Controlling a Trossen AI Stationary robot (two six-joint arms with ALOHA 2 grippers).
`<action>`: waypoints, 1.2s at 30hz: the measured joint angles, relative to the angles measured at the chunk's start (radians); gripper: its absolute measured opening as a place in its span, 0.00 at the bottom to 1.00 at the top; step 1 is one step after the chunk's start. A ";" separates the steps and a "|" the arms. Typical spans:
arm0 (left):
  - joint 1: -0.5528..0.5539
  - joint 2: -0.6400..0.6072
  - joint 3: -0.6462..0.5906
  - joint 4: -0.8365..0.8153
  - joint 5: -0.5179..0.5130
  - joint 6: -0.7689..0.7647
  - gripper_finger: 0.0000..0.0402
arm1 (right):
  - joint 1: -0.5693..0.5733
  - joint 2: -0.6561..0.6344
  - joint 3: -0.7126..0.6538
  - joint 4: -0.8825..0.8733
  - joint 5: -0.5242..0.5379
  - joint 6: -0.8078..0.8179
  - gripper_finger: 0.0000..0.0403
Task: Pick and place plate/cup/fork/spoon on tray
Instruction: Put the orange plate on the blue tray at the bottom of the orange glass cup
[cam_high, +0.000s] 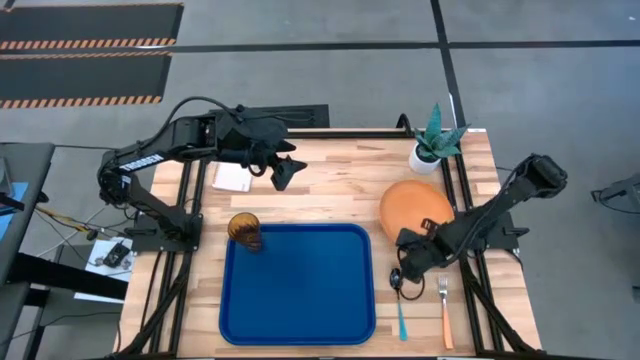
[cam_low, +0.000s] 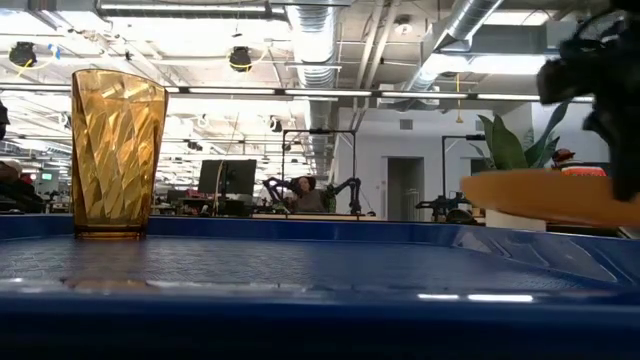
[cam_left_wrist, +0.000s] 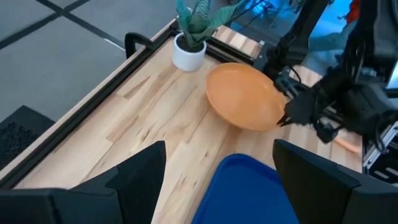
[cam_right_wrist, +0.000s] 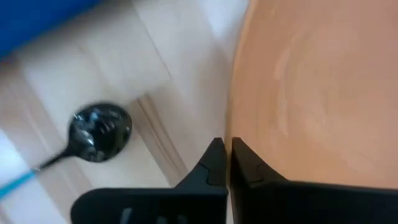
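The orange plate (cam_high: 413, 205) is at the right of the table, beyond the fork and spoon. My right gripper (cam_high: 410, 240) is shut on its near rim. The amber cup (cam_high: 244, 230) stands upright on its base in the far left corner of the blue tray (cam_high: 300, 290). The blue-handled spoon (cam_high: 400, 305) and the orange-handled fork (cam_high: 444, 310) lie flat on the wood to the right of the tray. My left gripper (cam_high: 285, 172) is open and empty, above the table beyond the tray's far edge. My right gripper pinches the plate's rim (cam_right_wrist: 239, 134) between its two fingers, on the side nearest the spoon. The fingers (cam_right_wrist: 214, 163) come in low at the edge. In the low view the plate (cam_low: 545, 195) shows above the tray's rim, face up and slightly tilted.
A white pot with a green plant (cam_high: 432, 145) stands at the far right, just beyond the plate. A pale notepad (cam_high: 232, 177) lies under my left arm. The tray's middle and right part is bare blue floor (cam_high: 320, 290). Black frame rails run along the table's sides.
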 joint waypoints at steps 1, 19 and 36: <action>0.000 -0.006 0.000 -0.003 0.000 0.004 0.70 | -0.014 -0.017 0.006 -0.007 0.007 -0.007 0.01; 0.000 -0.164 0.000 -0.103 -0.160 0.000 0.70 | -0.213 -0.091 0.218 -0.028 0.075 -0.302 0.01; 0.004 -0.269 0.000 -0.319 -0.252 -0.190 0.70 | -0.235 0.114 0.471 0.038 -0.116 -1.149 0.01</action>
